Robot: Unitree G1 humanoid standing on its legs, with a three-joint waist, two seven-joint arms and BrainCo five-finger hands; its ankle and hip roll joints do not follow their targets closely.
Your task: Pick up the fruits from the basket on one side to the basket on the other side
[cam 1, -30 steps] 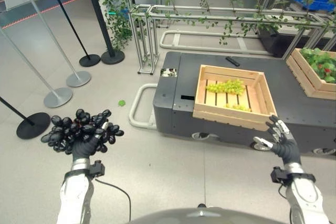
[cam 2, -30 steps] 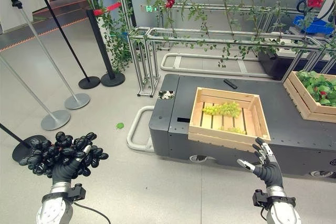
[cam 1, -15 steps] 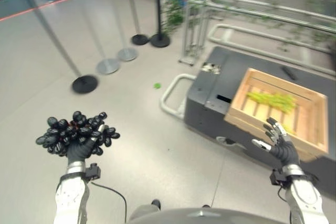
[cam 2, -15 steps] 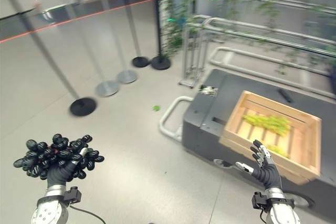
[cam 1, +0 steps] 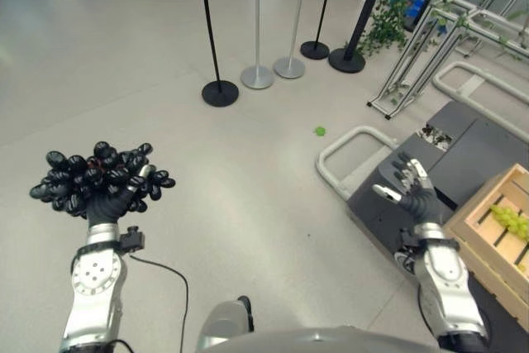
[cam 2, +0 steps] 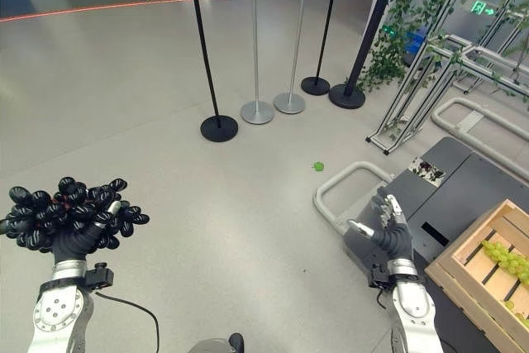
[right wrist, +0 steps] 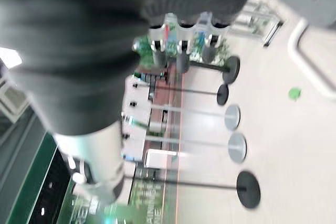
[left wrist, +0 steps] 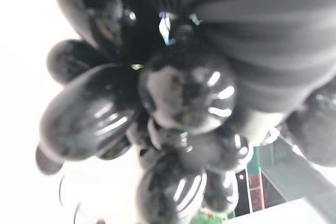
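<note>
Left hand at 8 o'clock, fingers curled round black grape bunch, held above floor. Right hand at 4 o'clock, fingers spread, empty. Wooden crate with green grapes at 3 o'clock.

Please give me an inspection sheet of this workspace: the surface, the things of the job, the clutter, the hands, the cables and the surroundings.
Surface: grey floor; dark cart at the right.
Job's things: black grape bunch held up over the floor; wooden crate on the cart with green grapes inside.
Clutter: small green leaf on the floor.
Hands: left hand curled round the black grape bunch; right hand open, holding nothing.
Cables: thin black cable hanging from the left wrist.
Surroundings: barrier posts with round bases, metal frames, climbing plants.
</note>
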